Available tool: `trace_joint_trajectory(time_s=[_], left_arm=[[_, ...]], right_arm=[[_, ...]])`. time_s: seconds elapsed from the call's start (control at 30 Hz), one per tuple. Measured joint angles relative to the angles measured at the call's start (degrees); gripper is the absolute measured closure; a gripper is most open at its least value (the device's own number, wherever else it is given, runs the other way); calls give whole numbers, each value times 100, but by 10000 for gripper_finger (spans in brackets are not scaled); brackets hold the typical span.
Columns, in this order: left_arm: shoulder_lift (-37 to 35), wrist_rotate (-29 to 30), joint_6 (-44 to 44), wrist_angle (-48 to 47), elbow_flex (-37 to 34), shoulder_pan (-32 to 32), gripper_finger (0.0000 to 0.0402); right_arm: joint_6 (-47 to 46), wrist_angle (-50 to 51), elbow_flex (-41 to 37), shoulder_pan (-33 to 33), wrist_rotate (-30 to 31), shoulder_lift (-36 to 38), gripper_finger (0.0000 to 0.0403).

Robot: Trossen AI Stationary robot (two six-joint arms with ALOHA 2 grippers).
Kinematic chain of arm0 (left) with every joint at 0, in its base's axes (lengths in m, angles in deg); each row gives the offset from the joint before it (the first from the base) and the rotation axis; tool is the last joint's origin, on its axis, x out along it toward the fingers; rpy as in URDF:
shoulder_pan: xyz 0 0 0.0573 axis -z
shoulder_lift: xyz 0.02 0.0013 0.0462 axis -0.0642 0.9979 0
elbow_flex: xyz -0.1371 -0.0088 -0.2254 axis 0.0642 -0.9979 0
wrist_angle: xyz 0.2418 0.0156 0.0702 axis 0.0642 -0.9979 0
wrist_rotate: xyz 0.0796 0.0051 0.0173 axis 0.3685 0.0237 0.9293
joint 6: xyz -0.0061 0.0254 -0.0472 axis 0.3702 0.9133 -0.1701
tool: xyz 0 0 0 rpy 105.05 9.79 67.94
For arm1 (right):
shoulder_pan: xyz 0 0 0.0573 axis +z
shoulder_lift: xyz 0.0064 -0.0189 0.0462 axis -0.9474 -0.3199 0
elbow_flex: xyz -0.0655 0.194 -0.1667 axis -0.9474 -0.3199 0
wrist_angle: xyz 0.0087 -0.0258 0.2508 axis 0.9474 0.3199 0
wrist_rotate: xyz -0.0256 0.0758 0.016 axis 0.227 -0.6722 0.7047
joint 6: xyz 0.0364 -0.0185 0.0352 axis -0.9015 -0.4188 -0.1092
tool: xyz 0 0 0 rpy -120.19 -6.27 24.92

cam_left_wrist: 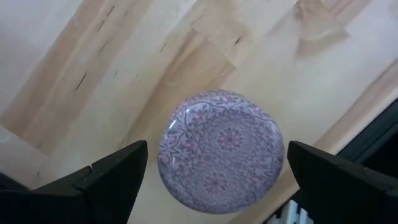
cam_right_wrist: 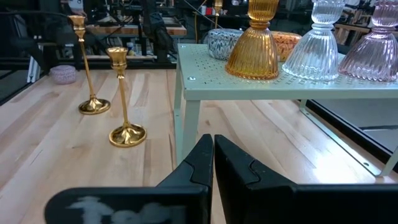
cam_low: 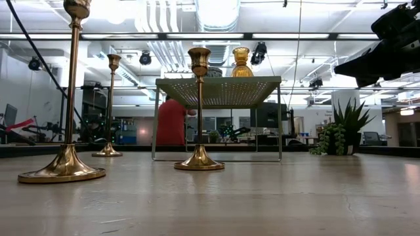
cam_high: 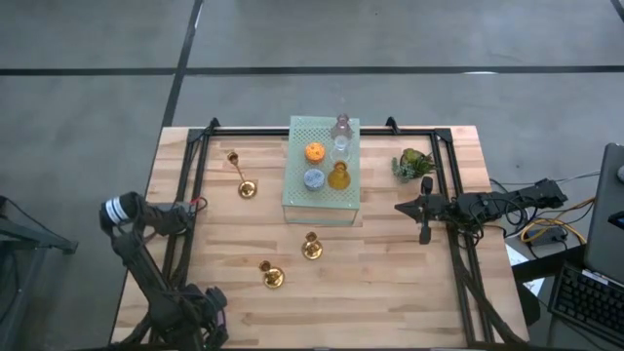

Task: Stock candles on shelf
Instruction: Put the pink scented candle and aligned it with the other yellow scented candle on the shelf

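The shelf [cam_high: 322,195] stands mid-table toward the far edge, its mesh top crowded: two candles [cam_high: 338,176] and three glass holders fill the middle and right side, leaving bare mesh at the far left corner and along the left and near edges. Three brass candlesticks [cam_high: 311,247] stand tall on the table [cam_high: 390,283], one off the shelf's left side, two between the shelf and the near edge, narrowing that approach. A green plant [cam_high: 413,162] sits near the shelf's right side. The black frame [cam_high: 195,175] rims the table. The near right corner lies open
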Motion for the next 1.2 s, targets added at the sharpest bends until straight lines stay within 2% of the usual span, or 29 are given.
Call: trace_joint_trajectory(time_s=[0.63,1.07,1.2], left_arm=[[38,-4,126,140,-194,-2,17],[36,-2,97,137,-234,-2,89],[34,2,95,142,-244,-4,98]], right_arm=[[9,1,1,1,0,0,394],[9,0,1,2,0,0,394],[8,2,1,2,0,2,394]])
